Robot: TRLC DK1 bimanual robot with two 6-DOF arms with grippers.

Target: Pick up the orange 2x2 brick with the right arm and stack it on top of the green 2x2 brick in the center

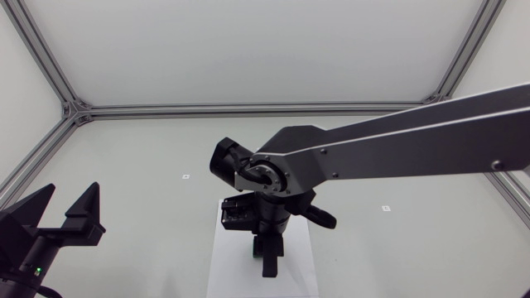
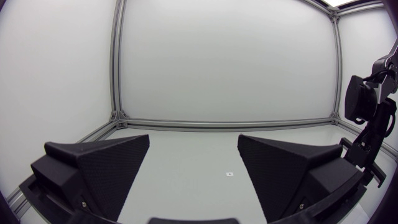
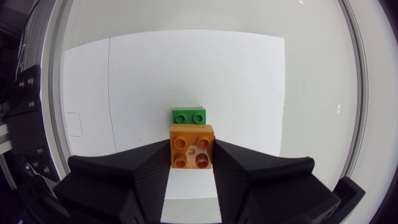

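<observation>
The right wrist view shows the orange 2x2 brick (image 3: 193,134) studs up between the fingers of my right gripper (image 3: 191,150), which is shut on its two sides. Just ahead of it the green 2x2 brick (image 3: 189,116) sits on a white sheet (image 3: 249,74). From above, my right arm (image 1: 397,145) comes in from the right, and its gripper (image 1: 267,261) points down over the sheet (image 1: 228,265), hiding both bricks. My left gripper (image 1: 70,209) stands open and empty at the lower left, far from the bricks.
Small markers lie on the grey table (image 1: 186,176) (image 1: 385,208). A metal frame (image 1: 74,109) borders the table. My right arm (image 2: 367,124) shows beside the left gripper (image 2: 193,168) in the left wrist view.
</observation>
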